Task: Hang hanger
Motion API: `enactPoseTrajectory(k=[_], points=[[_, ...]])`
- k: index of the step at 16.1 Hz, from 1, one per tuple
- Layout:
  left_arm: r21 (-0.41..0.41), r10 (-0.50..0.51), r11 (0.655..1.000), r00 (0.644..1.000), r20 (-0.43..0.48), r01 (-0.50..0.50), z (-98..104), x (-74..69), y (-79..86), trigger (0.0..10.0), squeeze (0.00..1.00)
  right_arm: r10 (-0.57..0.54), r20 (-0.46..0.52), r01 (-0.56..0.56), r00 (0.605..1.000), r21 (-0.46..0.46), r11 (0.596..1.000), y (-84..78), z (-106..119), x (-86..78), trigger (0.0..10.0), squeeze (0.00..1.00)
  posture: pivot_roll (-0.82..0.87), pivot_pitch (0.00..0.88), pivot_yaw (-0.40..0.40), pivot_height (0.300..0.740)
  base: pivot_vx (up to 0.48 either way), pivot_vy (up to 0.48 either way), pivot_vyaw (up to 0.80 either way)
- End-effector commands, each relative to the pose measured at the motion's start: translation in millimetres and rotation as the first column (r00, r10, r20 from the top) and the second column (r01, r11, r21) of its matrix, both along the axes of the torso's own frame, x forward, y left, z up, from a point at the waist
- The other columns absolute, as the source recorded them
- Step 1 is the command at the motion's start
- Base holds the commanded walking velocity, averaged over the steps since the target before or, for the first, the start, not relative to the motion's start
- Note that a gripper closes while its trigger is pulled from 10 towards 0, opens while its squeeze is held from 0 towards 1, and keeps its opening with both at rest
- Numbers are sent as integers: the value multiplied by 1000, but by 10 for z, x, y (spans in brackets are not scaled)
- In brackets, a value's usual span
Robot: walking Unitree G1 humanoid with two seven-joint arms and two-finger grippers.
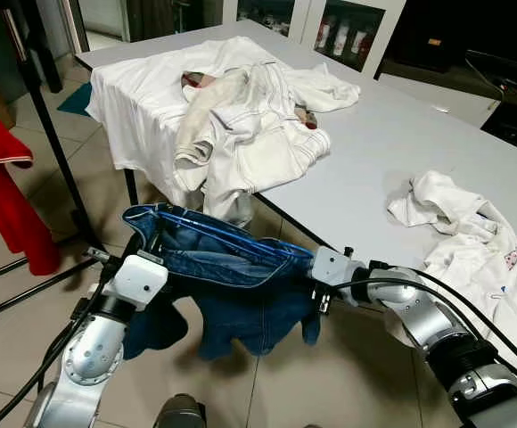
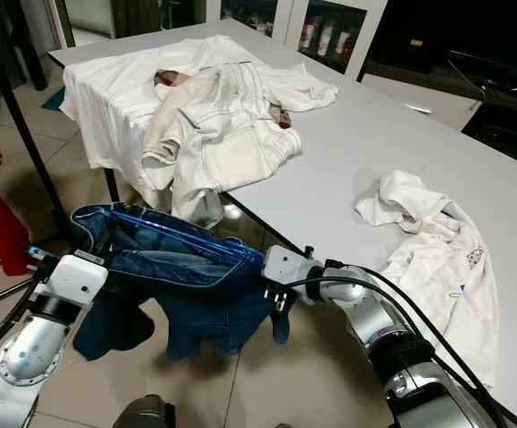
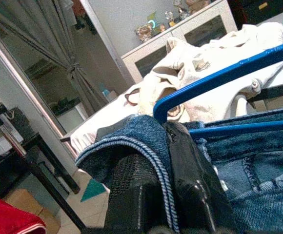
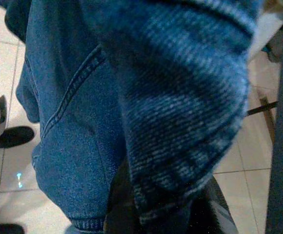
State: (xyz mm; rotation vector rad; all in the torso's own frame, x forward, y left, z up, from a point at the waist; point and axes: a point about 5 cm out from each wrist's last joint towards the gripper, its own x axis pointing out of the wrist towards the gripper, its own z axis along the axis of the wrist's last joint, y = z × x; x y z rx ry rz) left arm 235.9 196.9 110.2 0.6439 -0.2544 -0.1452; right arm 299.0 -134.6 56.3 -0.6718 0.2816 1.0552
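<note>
The left gripper points about level, the right one slants downward, left fingers [image 3: 146,195] and right fingers [image 4: 127,204] clamped on denim shorts [image 1: 232,267].

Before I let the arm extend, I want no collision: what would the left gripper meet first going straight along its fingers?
Probably the white clothes pile on the grey table; the left gripper, shut on the blue denim garment with its blue hanger, points toward it. Depth is unclear.

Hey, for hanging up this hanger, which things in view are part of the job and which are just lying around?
Part of the job:
blue hanger
denim garment on it
left gripper and right gripper, holding its two ends
black rack

Lying about:
white clothes pile
crumpled white shirt
grey table
red garment
</note>
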Motion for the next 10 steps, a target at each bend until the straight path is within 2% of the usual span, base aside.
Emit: enactPoseTrajectory(k=[1,5,6,7,10], points=[[14,28,999,999,46,-29,91,24,101,0,0,-31,-31,28,999,-89,996,-218,-36,2,0,0,234,19,-120,710,0,0,0],[45,10,999,999,36,-12,95,51,110,0,0,3,-50,-10,999,-142,990,-218,-73,-28,0,0,234,19,-120,710,0,0,0],[91,-28,995,1000,-1,28,55,62,99,0,0,22,-58,-32,998,-176,984,-224,-98,-46,0,0,234,19,-121,710,0,0,0],[104,-40,994,999,-34,43,11,64,113,0,0,26,-59,-37,998,-191,981,-239,-106,-48,0,0,233,20,-121,710,0,0,0],[115,-41,992,998,-57,48,-23,57,152,0,0,47,-60,-60,997,-225,973,-296,-112,-56,0,0,233,20,-124,710,0,0,0]])
